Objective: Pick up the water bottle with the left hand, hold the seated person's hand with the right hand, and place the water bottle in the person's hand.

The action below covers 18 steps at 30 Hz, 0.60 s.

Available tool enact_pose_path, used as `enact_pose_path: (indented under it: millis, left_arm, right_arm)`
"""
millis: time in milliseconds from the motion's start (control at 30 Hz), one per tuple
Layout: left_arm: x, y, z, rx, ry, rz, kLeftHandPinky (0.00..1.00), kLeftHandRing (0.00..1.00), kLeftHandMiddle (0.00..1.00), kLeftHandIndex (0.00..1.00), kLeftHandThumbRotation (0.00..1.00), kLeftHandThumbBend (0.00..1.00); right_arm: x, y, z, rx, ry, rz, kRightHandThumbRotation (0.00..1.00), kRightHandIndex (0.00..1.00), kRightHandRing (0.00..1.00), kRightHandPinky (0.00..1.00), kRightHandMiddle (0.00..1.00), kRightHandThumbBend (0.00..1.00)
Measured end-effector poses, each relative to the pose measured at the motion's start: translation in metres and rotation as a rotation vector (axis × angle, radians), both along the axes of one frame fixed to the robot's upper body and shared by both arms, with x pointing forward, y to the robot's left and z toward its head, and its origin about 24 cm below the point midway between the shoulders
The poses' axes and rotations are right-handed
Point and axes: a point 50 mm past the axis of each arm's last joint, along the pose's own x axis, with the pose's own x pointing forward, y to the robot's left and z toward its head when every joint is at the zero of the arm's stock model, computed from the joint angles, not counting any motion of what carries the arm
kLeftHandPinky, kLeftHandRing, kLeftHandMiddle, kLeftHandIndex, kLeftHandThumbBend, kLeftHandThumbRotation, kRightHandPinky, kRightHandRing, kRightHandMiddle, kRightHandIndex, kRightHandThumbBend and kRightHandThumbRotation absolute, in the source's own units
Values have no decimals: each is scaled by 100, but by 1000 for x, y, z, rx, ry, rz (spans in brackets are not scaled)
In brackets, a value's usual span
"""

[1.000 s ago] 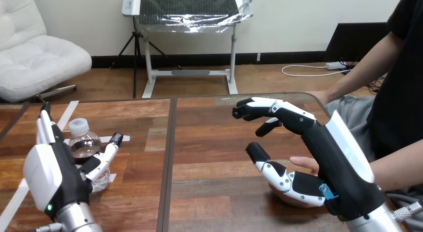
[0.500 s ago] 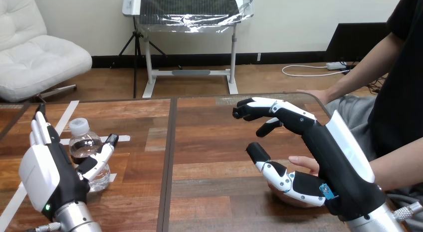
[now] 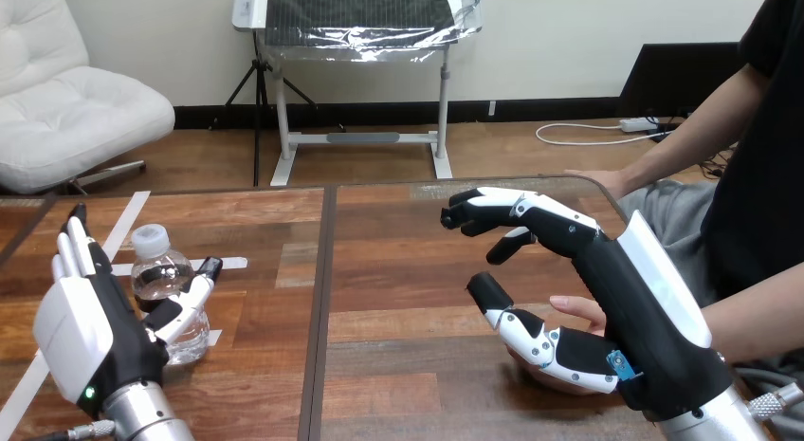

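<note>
Where tape [image 3: 230,263] marks wooden table [image 3: 398,261], water bottle [image 3: 156,273] stands | left hand [image 3: 78,332] beside

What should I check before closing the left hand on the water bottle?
1. Water bottle upright on the table, cap on: ok.
2. Left hand open beside the bottle, thumb across its front: ok.
3. Left hand's grip on the bottle: not ok, fingers straight, not curled round it.
4. Person's hand on the table under the right hand: ok.
5. Right hand holding the person's hand: not ok, its fingers arch above, not curled round it.
6. Contact between the right hand and the person's hand: cannot tell.
</note>
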Motion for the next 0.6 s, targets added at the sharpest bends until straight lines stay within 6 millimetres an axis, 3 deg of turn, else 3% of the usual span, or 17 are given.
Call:
enact_pose_path:
  millis: [600]
  left_arm:
    - [2, 6, 1, 12, 17, 9, 83, 91, 93, 93, 41, 89]
  right_arm:
    - [0, -2, 0, -21, 7, 5, 0, 70, 71, 55, 79, 32]
